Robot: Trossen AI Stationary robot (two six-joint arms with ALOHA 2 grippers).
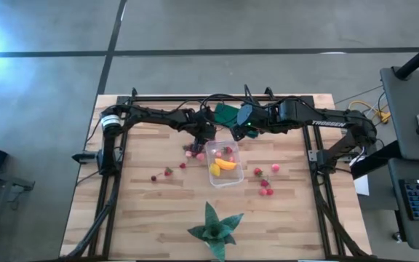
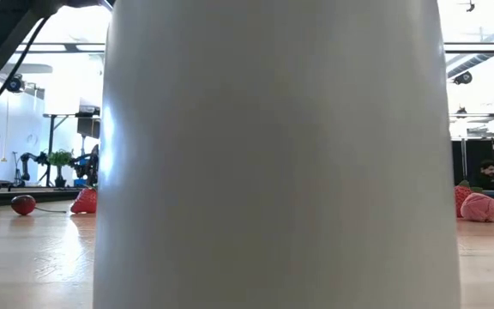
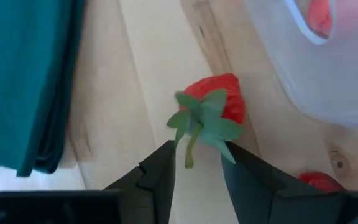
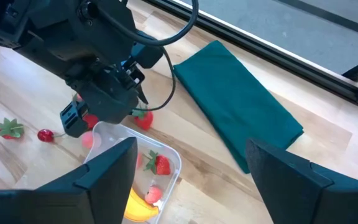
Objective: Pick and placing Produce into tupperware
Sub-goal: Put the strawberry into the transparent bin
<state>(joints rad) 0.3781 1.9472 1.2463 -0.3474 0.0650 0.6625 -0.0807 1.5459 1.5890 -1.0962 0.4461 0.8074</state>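
A clear tub sits mid-table and holds a banana, a yellow lemon-like piece and a strawberry. Just off its far left corner lies a red strawberry with green leaves. My left gripper is partly closed right above it. Its fingers stand on either side of the thin green stem, with the red body just past the tips. My right gripper is open wide and hovers over the tub's far edge. Loose berries lie right of the tub, and others lie left of it.
A folded dark green cloth lies at the far edge behind both grippers. A green star-shaped leafy object stands near the near edge. In the low view a wide white body blocks the middle, with berries at either side.
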